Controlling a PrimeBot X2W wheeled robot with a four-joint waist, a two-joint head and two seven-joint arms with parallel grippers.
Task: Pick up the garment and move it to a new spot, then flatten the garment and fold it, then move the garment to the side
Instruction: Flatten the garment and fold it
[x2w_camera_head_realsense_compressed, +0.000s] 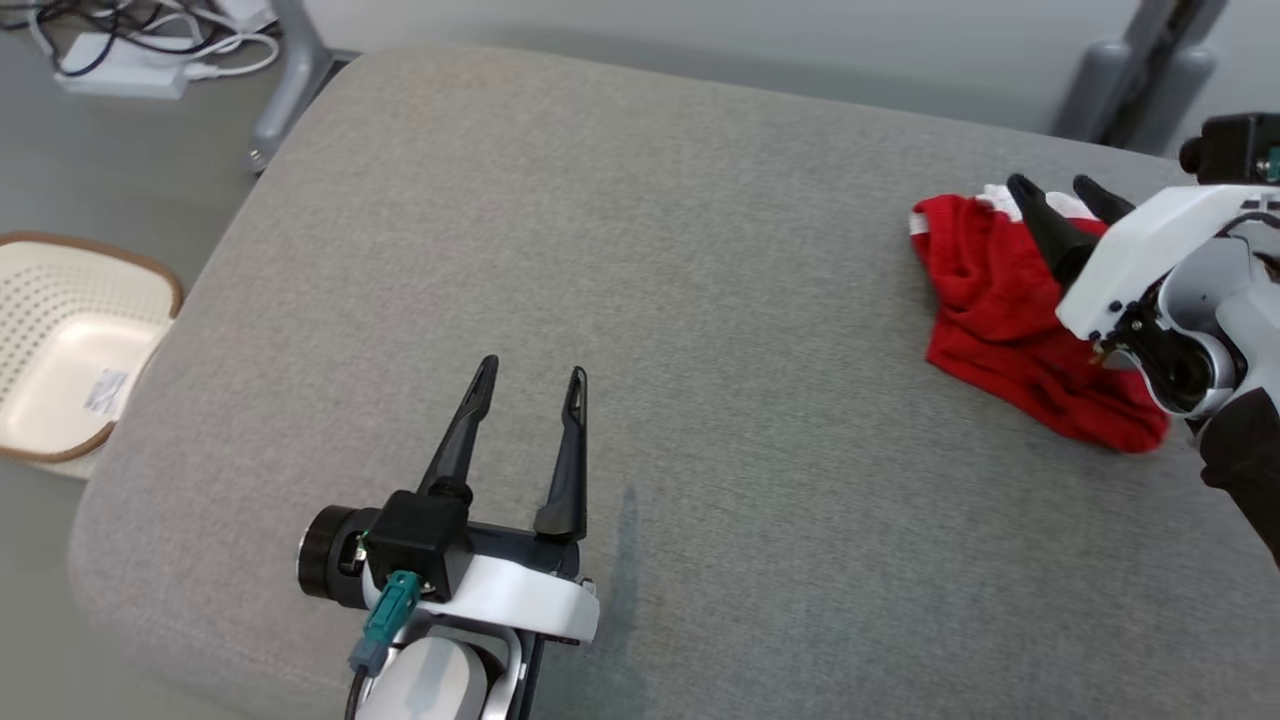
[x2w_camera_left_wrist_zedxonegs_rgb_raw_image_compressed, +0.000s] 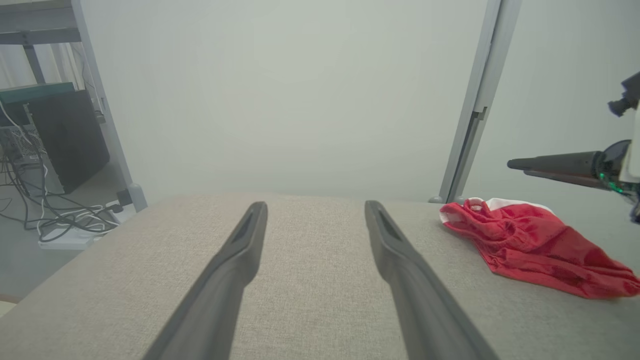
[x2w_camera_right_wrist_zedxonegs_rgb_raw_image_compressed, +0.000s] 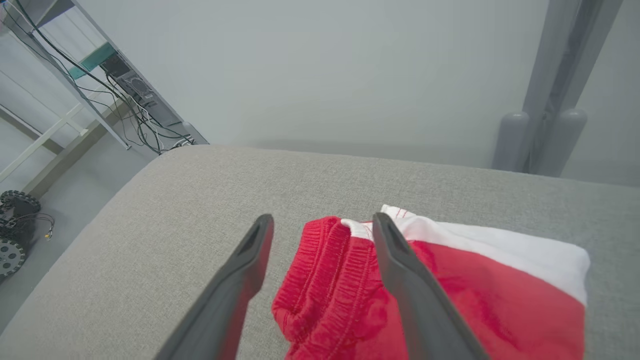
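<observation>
The garment (x2w_camera_head_realsense_compressed: 1010, 310) is a red piece with a white panel and a ribbed waistband, lying bunched at the right side of the grey cushioned surface (x2w_camera_head_realsense_compressed: 650, 300). It also shows as the garment (x2w_camera_left_wrist_zedxonegs_rgb_raw_image_compressed: 530, 242) and the garment (x2w_camera_right_wrist_zedxonegs_rgb_raw_image_compressed: 450, 300). My right gripper (x2w_camera_head_realsense_compressed: 1062, 187) hovers just over its far end, open, with nothing between its fingers; in its own wrist view the right gripper (x2w_camera_right_wrist_zedxonegs_rgb_raw_image_compressed: 320, 222) frames the waistband from above. My left gripper (x2w_camera_head_realsense_compressed: 533, 372) hovers open at the centre-left, well clear of the cloth, as the left gripper (x2w_camera_left_wrist_zedxonegs_rgb_raw_image_compressed: 315, 206) confirms.
A white perforated basket (x2w_camera_head_realsense_compressed: 75, 350) with a brown rim sits on the floor at the left. Cables and a power strip (x2w_camera_head_realsense_compressed: 130, 55) lie on the floor beyond the far left corner. Grey frame posts (x2w_camera_head_realsense_compressed: 1140, 70) stand behind the surface.
</observation>
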